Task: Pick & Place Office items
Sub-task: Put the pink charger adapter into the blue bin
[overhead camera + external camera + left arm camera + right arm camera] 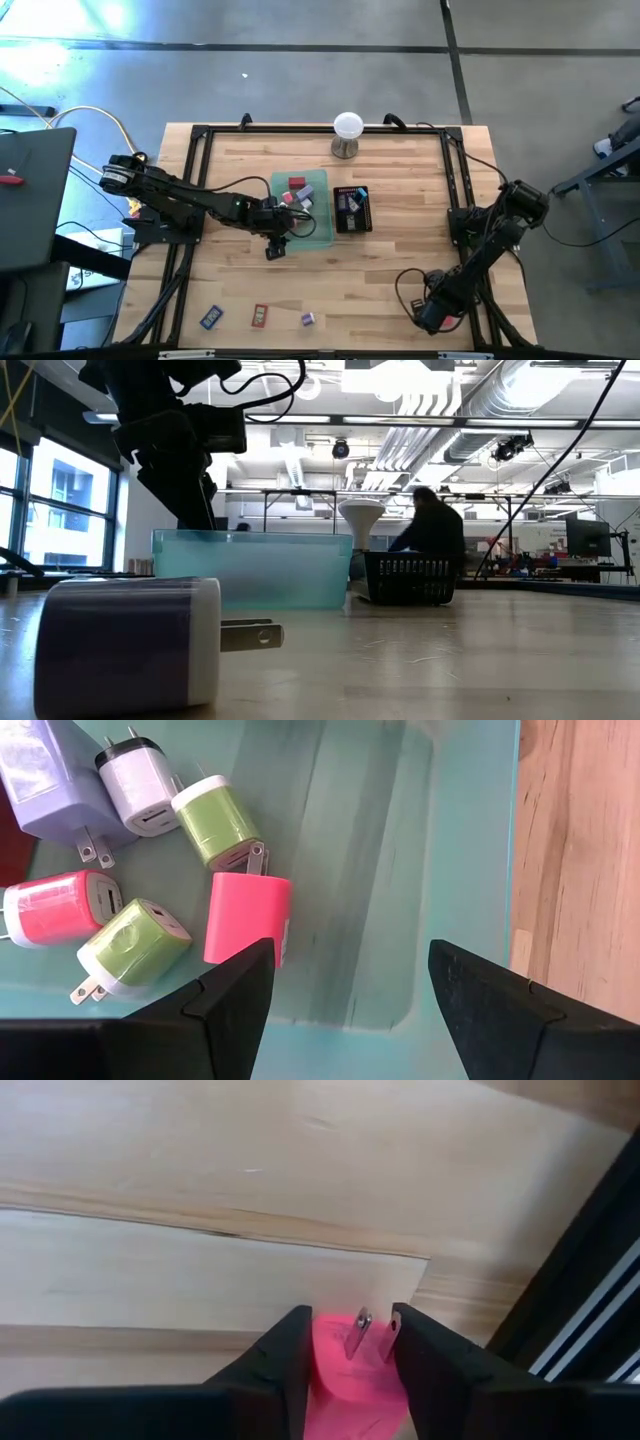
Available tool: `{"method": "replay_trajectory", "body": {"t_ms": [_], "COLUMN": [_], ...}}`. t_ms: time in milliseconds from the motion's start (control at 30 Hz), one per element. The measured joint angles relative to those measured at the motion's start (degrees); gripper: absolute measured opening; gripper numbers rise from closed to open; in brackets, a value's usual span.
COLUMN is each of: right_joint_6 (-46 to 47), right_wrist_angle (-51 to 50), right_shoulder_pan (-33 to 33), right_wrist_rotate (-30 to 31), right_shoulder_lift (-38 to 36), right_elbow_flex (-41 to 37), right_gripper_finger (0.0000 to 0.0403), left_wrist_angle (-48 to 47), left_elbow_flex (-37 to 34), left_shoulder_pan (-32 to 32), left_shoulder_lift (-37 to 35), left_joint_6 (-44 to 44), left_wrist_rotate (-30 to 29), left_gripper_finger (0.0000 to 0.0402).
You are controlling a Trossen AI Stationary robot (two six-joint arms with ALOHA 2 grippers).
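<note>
Beneath the left gripper (345, 985), bare green tray (400, 870) floor lies open; chargers (165, 870) crowd one side of it, the pink charger (247, 917) lying below one finger.

My left arm stretched out across the table's middle, left gripper (345, 985) pointing down, fingers spread and empty, my right arm folded back to the near right corner, right gripper (348, 1348) low, fingers pinching a pink charger (350, 1380)
</note>
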Motion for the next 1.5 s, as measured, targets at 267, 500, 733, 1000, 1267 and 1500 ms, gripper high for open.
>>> {"method": "replay_trajectory", "body": {"t_ms": [267, 500, 733, 1000, 1267, 1500], "right_joint_6": [-7.4, -12.1, -13.8, -16.5, -26.1, -40.0], "right_wrist_angle": [-0.9, -1.1, -1.1, -1.8, -10.2, -12.5], "right_shoulder_pan": [-3.4, -5.0, -5.3, -5.3, -8.0, -12.2], "right_wrist_rotate": [2.0, 2.2, 2.4, 2.8, 13.7, 24.8], "right_shoulder_lift": [0.0, 0.0, 0.0, 0.0, 0.3, 0.2], "right_elbow_flex": [0.0, 0.0, 0.0, 0.7, 9.6, 18.0], "right_gripper_finger": [0.0092, 0.0038, 0.0023, 0.0016, 0.0016, 0.0015], "left_wrist_angle": [0.0, 0.2, 0.2, 0.2, 0.8, 1.1], "left_elbow_flex": [0.0, 0.0, 0.0, 0.0, 0.0, 0.0], "left_shoulder_pan": [0.0, 0.0, 0.0, 0.0, 0.0, -0.4], "left_shoulder_lift": [0.0, 0.0, 0.0, 0.0, 0.0, 0.0], "left_joint_6": [0.0, 0.0, 0.0, 0.0, 0.0, 0.0], "left_wrist_rotate": [0.0, -0.5, -0.5, -0.5, -0.5, -0.4], "left_gripper_finger": [0.0257, 0.0257, 0.0257, 0.0257, 0.0257, 0.0257]}}
